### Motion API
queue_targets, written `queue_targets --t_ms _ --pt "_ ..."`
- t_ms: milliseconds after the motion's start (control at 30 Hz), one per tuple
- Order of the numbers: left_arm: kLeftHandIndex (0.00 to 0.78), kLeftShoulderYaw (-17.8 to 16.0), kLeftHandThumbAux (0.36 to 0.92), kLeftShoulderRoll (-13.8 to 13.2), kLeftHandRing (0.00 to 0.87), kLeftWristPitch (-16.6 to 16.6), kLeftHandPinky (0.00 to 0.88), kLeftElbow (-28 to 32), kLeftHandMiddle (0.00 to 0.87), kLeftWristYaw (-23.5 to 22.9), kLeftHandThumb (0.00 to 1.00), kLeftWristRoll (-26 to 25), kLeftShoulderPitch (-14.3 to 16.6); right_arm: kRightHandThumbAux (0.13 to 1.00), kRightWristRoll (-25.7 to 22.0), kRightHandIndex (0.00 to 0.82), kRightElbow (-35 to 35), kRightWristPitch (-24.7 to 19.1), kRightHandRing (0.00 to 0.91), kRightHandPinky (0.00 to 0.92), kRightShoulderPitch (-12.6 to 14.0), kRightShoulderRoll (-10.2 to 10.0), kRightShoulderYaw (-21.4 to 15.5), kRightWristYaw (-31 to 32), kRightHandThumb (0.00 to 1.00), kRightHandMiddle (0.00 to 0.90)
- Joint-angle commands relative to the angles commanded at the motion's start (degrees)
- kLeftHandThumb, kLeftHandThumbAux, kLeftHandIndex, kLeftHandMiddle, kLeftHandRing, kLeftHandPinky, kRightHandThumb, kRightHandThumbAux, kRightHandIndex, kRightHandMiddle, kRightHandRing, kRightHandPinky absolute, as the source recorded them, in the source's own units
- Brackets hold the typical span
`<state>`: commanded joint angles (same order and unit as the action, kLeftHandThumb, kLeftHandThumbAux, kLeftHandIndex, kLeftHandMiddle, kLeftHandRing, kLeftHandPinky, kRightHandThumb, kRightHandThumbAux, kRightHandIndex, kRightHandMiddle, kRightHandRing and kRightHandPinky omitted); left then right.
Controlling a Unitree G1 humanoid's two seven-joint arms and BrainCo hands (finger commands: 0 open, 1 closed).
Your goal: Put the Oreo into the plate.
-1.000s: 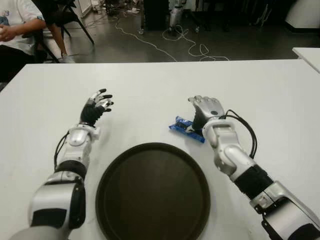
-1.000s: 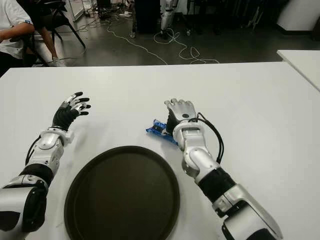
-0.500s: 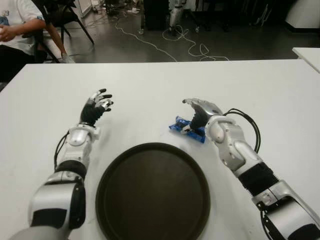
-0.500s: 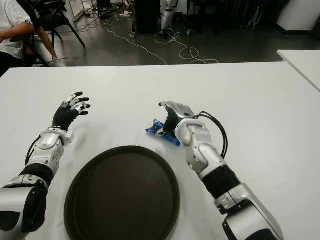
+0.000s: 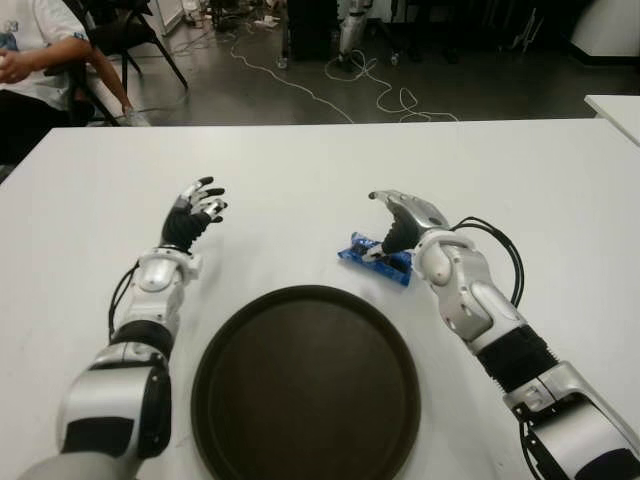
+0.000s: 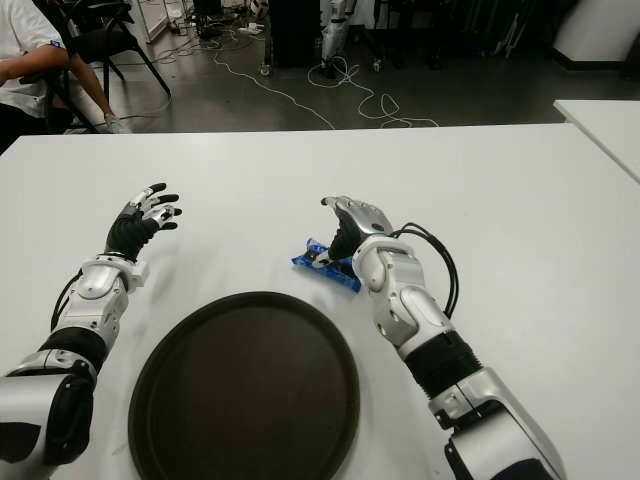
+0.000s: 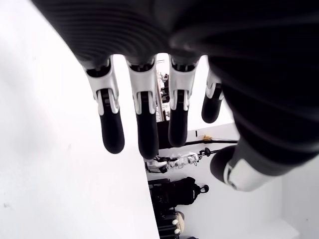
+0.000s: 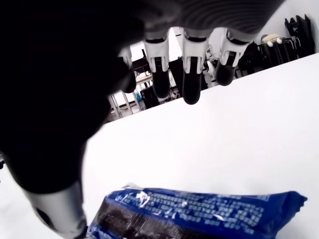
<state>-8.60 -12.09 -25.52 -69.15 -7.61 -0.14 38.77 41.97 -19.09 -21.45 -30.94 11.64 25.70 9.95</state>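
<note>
Far left, beyond the table's edge, a seated person (image 5: 25,60) takes no part. The left hand (image 5: 195,210) shows over the white table (image 5: 560,190), left of the plate and farther off, fingers spread and holding nothing — idle. Near the middle, the dark round plate (image 5: 305,385) lies bare at the near edge. Just beyond its far right rim, apart from it, the blue Oreo (image 5: 375,258) pack lies flat on the table. The right hand (image 5: 400,222) arches over the pack's right end; its wrist view shows the fingers (image 8: 192,84) extended above and past the wrapper, with the thumb down beside it, so nothing is gripped — whether any part touches the pack I cannot tell.

The step in hand looks like the reach-and-grasp: hand placed, fingers not closed. The next move likely calls for lowering slightly, curling fingers against thumb across the wrapper, then lifting and carrying it nearer and left over the plate
</note>
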Motion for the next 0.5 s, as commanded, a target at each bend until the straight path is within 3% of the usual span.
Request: queue_targets --t_ms 233,500 --pt "0.146 0.04 0.634 -0.01 0.26 -0.05 0.297 0.15 0.228 0.04 0.211 -0.04 -0.1 0.798 -0.58 0.114 -0.85 0.12 0.149 0.13 -0.54 0.2 0.19 1.79 0.0 0.156" --pt "0.155 0.01 0.629 -0.07 0.267 -0.71 0.303 0.36 0.235 -0.15 0.193 -0.14 -0.29 0.826 -3.2 0.091 -4.87 -0.26 0.114 0.092 -3.03 -0.07 -0.24 7.18 0.0 0.129"
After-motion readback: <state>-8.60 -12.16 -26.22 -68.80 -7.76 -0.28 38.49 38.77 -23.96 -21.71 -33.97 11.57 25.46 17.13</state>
